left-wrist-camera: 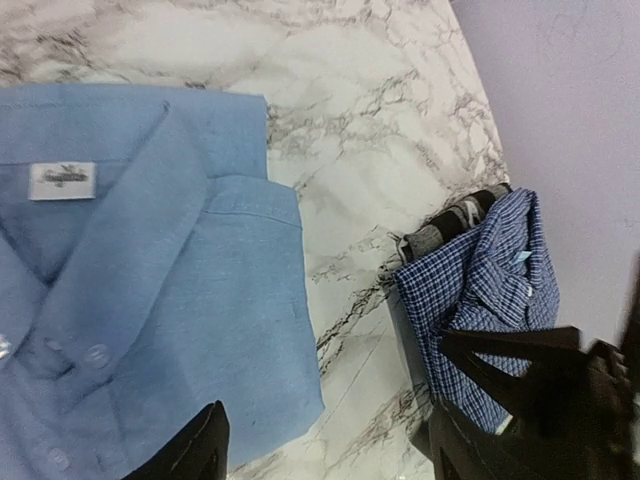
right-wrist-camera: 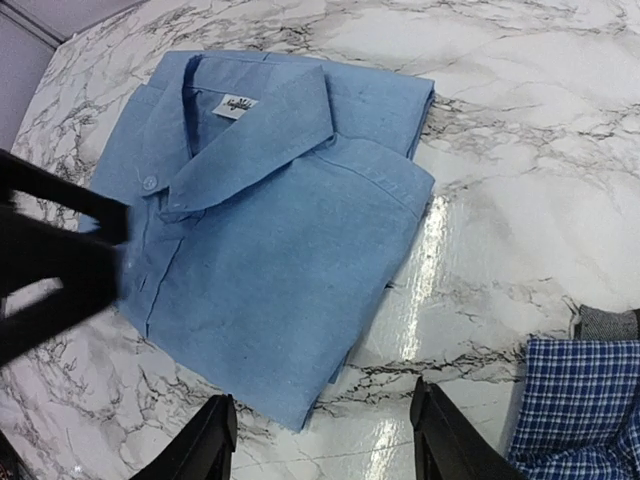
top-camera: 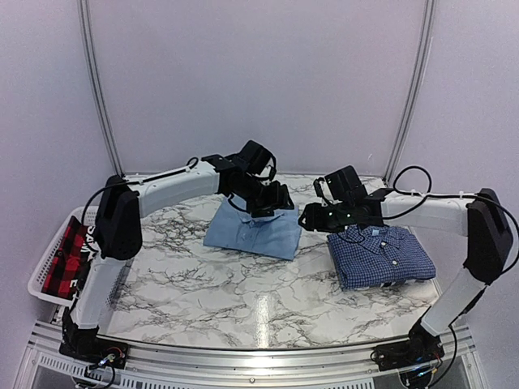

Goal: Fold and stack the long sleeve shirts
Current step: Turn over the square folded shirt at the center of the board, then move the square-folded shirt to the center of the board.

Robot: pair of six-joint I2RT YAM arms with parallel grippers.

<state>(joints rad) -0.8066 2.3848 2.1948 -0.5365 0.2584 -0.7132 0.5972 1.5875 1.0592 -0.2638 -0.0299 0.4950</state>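
The light blue shirt (top-camera: 253,229) lies folded at the table's middle, collar up; it also shows in the left wrist view (left-wrist-camera: 150,300) and the right wrist view (right-wrist-camera: 270,230). The dark blue checked shirt (top-camera: 379,255) lies folded to its right, also in the left wrist view (left-wrist-camera: 485,290) and at the right wrist view's corner (right-wrist-camera: 580,410). My left gripper (top-camera: 280,198) hovers open and empty over the light blue shirt's far right edge (left-wrist-camera: 325,450). My right gripper (top-camera: 312,217) hovers open and empty between the two shirts (right-wrist-camera: 325,440).
A white basket (top-camera: 49,251) at the table's left edge holds the red-and-black garment (top-camera: 66,255). The marble table (top-camera: 203,284) ends at a metal rail in front. Grey walls close the back and sides.
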